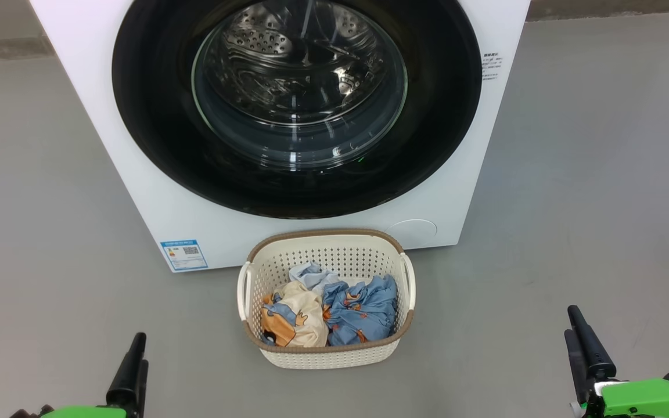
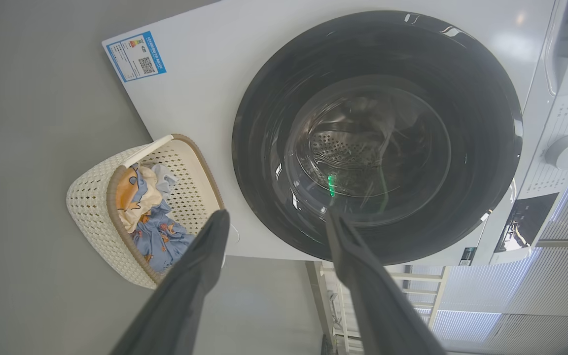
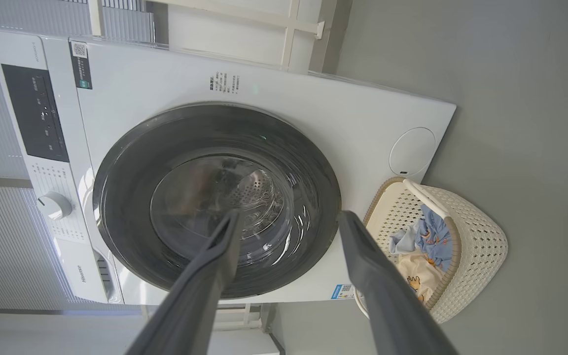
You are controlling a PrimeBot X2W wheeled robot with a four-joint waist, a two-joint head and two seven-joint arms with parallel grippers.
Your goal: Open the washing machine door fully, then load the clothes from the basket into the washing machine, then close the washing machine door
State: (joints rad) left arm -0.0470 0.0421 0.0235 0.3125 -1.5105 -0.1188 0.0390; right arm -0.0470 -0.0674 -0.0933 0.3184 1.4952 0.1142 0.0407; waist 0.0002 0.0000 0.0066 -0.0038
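Door (image 1: pixel 297 186) is shut flat on the white machine (image 1: pixel 137 191). It is straight ahead of both pincers and well apart from them. Its black ring is round and shiny, and the steel drum (image 1: pixel 288 40) shows through the glass bowl in the middle.

The basket (image 1: pixel 326 360) sits on the grey floor (image 1: pixel 572 203) just in front of the machine, under the door. It is between the two pincers and a little ahead of them. The clothes (image 1: pixel 358 307) lie in a heap inside it. A blue one with orange prints is on the right pincer's side. A cream one with orange is on the left pincer's side. A pale blue one is behind them, nearer the machine.

The left pincer (image 1: pixel 134 348) is low and out to the left of the basket, not touching it. The arm reaches forward, so the dark fingers (image 2: pixel 200 266) point at the machine. The pincer is rolled on its side, so from the head one finger hides most of the other. From its wrist the fingers stand wide apart, with nothing held between them.

The right pincer (image 1: pixel 571 320) is out to the right of the basket, apart from it. It has the same pose, pointing forward and rolled on its side, with a green wrist (image 1: pixel 642 397) behind it. Its fingers are spread wide too, and they hold nothing
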